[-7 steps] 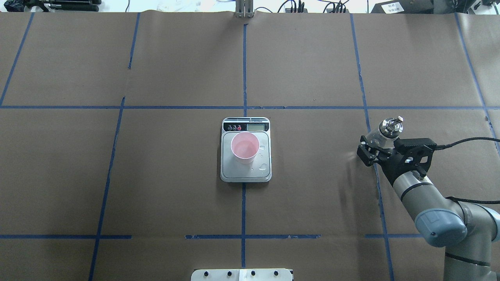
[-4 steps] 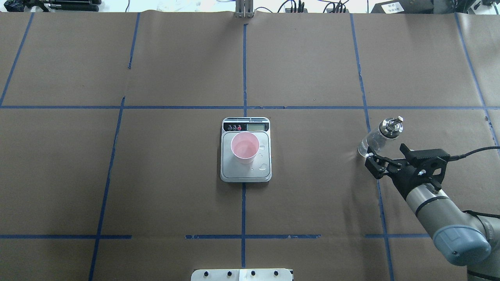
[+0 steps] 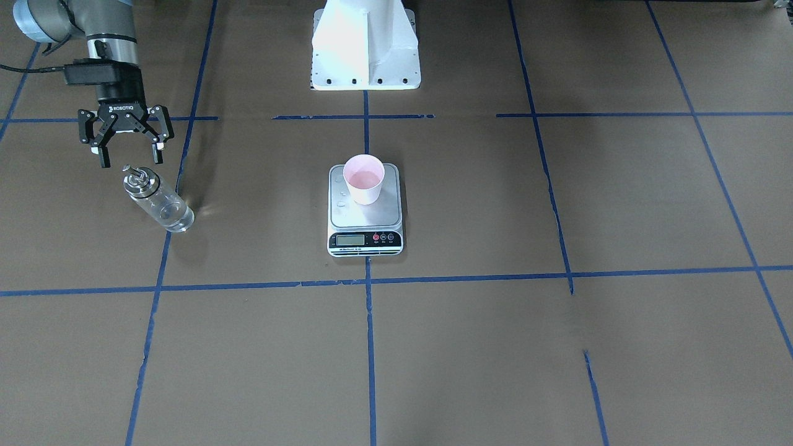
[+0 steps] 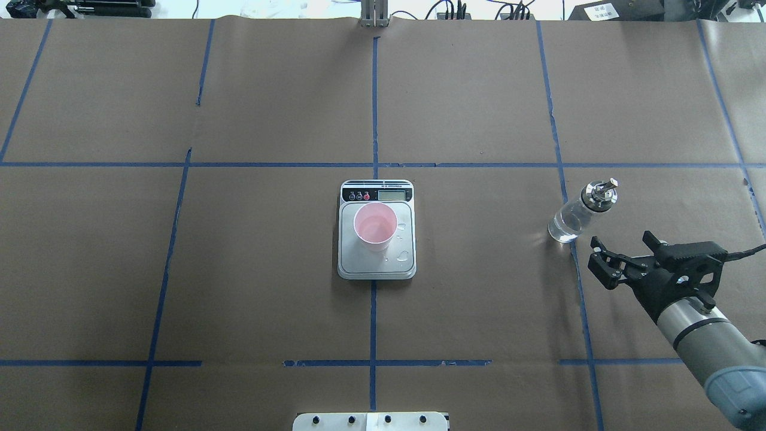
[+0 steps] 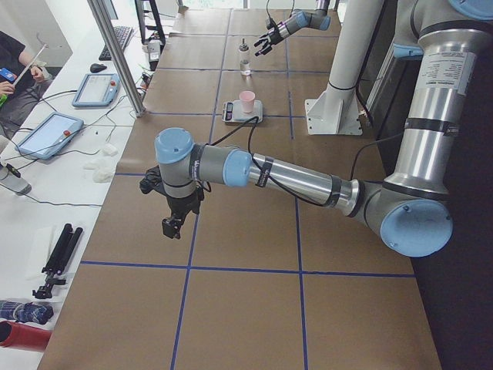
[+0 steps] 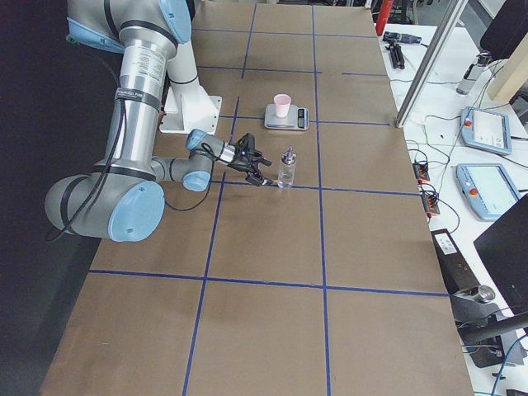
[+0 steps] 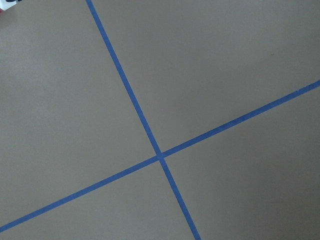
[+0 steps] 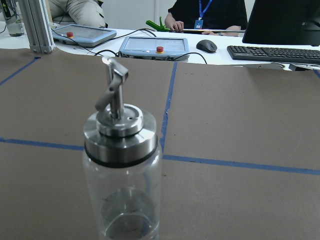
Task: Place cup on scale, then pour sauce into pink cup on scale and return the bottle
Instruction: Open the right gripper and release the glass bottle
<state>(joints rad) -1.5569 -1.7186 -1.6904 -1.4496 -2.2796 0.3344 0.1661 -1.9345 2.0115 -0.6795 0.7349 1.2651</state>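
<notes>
Upper left, my right gripper (image 3: 131, 160) hangs wide-open beside the small clear glass metal-capped bottle (image 3: 158, 201); a stray swing could topple it

Arms (image 5: 300, 179): silver tubes, grey-blue joint caps (image 6: 136, 210), black bands. Right gripper (image 3: 130, 156): black, two-finger, white ROBOTIQ marking. Black camera box (image 3: 93, 73), black cable (image 3: 31, 68). White pedestal base (image 3: 365, 43).

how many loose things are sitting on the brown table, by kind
cup: 1
scale: 1
bottle: 1
total: 3
</notes>
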